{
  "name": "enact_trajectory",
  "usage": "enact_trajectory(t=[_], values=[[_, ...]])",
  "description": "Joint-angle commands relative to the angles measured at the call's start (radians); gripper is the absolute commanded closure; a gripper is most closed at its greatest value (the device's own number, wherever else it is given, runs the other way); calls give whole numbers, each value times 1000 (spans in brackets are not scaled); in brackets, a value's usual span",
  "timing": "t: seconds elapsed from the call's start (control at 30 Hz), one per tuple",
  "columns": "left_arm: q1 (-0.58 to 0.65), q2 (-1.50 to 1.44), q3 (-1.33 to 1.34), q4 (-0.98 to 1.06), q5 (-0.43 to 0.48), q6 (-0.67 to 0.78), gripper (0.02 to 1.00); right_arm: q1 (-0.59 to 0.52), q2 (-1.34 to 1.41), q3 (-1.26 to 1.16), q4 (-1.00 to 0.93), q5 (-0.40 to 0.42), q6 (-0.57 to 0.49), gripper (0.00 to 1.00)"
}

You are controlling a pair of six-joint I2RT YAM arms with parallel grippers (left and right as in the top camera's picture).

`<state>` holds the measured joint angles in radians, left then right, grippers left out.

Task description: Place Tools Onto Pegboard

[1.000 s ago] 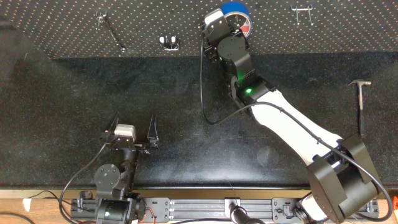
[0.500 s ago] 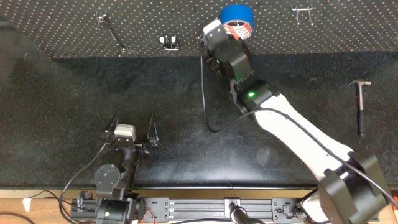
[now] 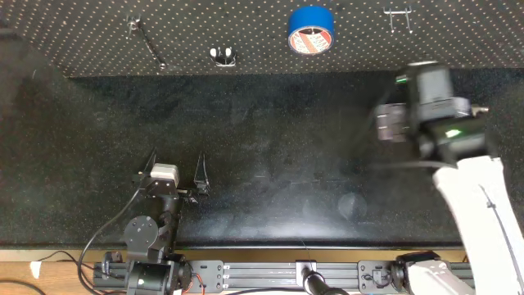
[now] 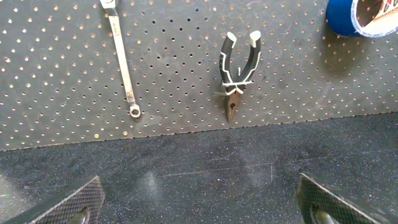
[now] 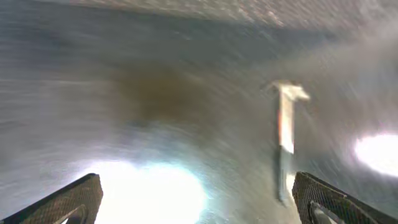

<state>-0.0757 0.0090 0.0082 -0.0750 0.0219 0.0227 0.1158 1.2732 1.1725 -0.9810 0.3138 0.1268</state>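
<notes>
A blue tape roll [image 3: 310,30] hangs on the pegboard [image 3: 74,33], seen also in the left wrist view as the tape roll [image 4: 364,15]. A wrench [image 3: 147,41] and black-handled pliers [image 3: 221,56] hang to its left on the board. In the right wrist view, which is smeared by motion, a hammer [image 5: 285,140] lies on the dark mat ahead of my right gripper [image 5: 199,211], whose fingers stand wide open and hold nothing. The right arm [image 3: 426,106] is over the mat's right side. My left gripper [image 3: 174,176] rests open near the front left, facing the wrench [image 4: 121,56] and pliers [image 4: 237,68].
A bare metal hook [image 3: 399,16] sits at the pegboard's upper right. The black mat [image 3: 270,156] covers the table between the arms and the board.
The right gripper let go of the tape roll, which stays hanging on the pegboard. The right arm swung away to the right and back over the mat. The left arm kept still.
</notes>
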Motion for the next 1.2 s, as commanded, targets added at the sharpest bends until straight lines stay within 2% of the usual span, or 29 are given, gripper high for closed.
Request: enact_trajectory(t=[0.03,0.17,0.23,0.4,0.57,0.7,0.8,1.03,1.2], values=[[-3,-6,-3,-7,-13,9,20,-294,56,-11,-22,-97,-141,1],[-3,-6,-3,-7,-13,9,23,-500,161,-11,-22,-293,-340,1],[-3,-6,-3,-7,-13,9,23,-555,230,-11,-31,-349,-355,1],[-3,-6,-3,-7,-13,9,20,-603,332,-11,-24,-348,-398,1],[-3,-6,-3,-7,-13,9,23,-671,409,-11,-5,-345,-507,1],[-3,-6,-3,-7,-13,9,20,-738,450,-11,11,-319,-519,9],[-3,-6,-3,-7,-13,9,25,-779,470,-11,24,-318,-636,12],[-3,-6,-3,-7,-13,9,23,-782,531,-11,61,-319,-777,12],[-3,-6,-3,-7,-13,9,20,-758,560,-11,106,-318,-795,12]])
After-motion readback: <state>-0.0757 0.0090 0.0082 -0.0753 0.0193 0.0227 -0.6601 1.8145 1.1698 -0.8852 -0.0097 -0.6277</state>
